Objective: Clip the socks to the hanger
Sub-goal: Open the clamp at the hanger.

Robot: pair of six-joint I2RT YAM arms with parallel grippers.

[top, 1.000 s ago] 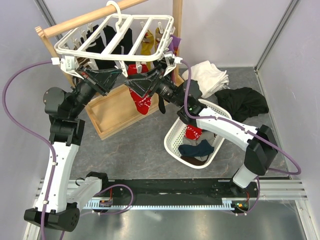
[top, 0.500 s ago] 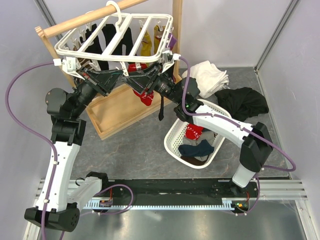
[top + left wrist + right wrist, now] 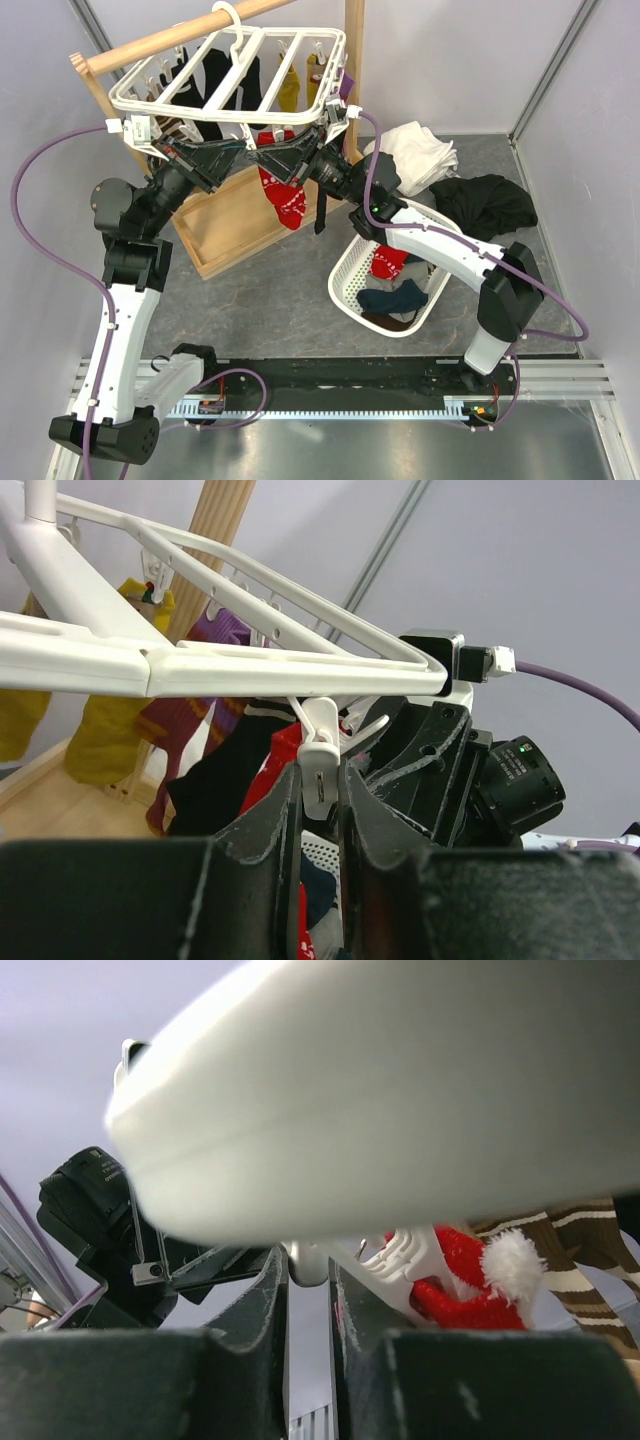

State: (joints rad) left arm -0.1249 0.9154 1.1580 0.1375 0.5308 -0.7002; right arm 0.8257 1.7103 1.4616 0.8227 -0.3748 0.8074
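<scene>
The white slatted hanger [image 3: 230,75] hangs from the wooden stand, and its front rail [image 3: 250,665] fills the top of both wrist views. A red sock [image 3: 283,195] with a white pattern dangles under that rail. My left gripper [image 3: 238,150] is shut on a white clip peg [image 3: 320,765]. My right gripper [image 3: 264,160] faces it from the right. Its jaws stand narrow, with a white peg part [image 3: 310,1260] pinched at the tips. The sock's red cuff [image 3: 465,1285] sits in the ridged peg just right of those fingers.
Black socks [image 3: 215,75] and yellow socks [image 3: 290,90] hang on the far pegs. The wooden stand's tray base [image 3: 225,235] lies below. A white lattice basket [image 3: 345,290] holds more socks. White cloth [image 3: 415,150] and black cloth [image 3: 495,205] lie at the right.
My right gripper's jaws have narrowed from wide open and the arm has edged left under the rail. The red sock rose, then hangs longer again. The left gripper has stayed put.
</scene>
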